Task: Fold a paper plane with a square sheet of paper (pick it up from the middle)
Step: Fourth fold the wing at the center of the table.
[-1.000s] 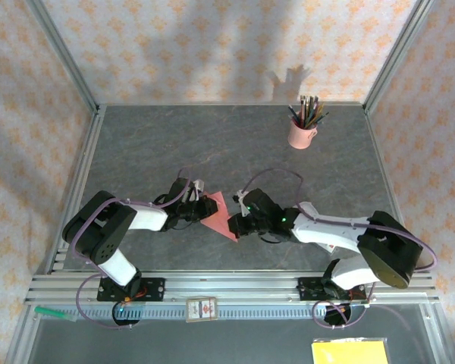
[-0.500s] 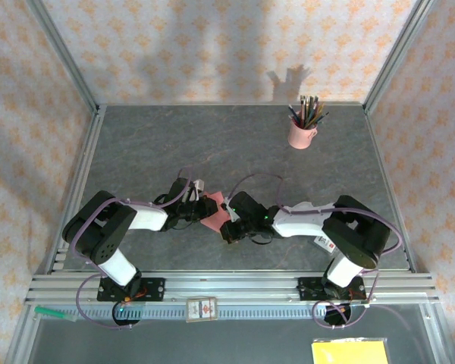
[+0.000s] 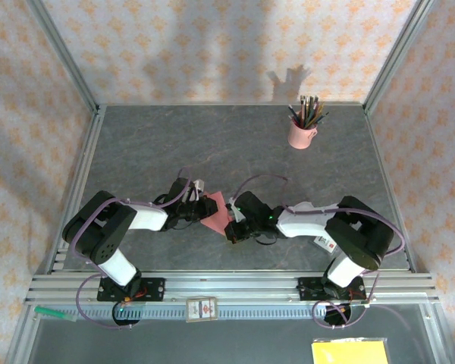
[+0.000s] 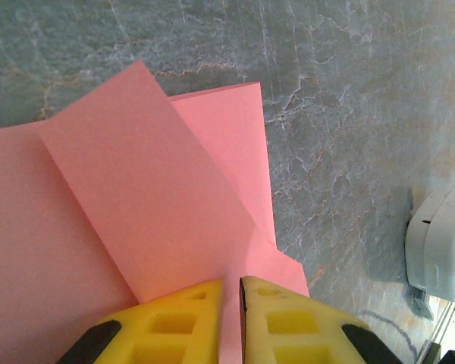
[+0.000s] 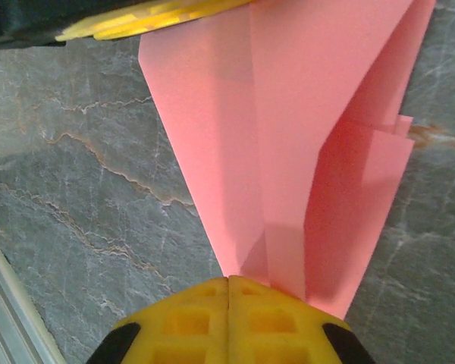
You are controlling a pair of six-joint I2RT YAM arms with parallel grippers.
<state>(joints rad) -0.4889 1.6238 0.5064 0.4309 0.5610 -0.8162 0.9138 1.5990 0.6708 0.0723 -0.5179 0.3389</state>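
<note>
The square sheet of paper (image 3: 214, 211), salmon pink and folded into layers, lies between my two grippers at the table's near middle. My left gripper (image 3: 197, 214) holds its left side. In the left wrist view the yellow fingertips (image 4: 230, 282) stand a sliver apart, with a paper edge (image 4: 136, 189) running between them and one flap raised. My right gripper (image 3: 231, 227) is at the paper's near right end. Its fingers (image 5: 227, 279) are pressed fully together, and the narrow end of the paper (image 5: 288, 114) meets their tips and passes under the right finger.
A pink cup of pencils (image 3: 301, 135) stands at the back right. A yellow pad (image 3: 350, 352) and a small white card (image 3: 201, 309) lie below the aluminium rail (image 3: 235, 288) at the near edge. The left gripper's yellow fingers (image 5: 152, 19) show at the top of the right wrist view.
The right arm has drawn its elbow in toward the middle, and its gripper has come down toward the table at the paper's near end. The left gripper has kept its grip and place.
</note>
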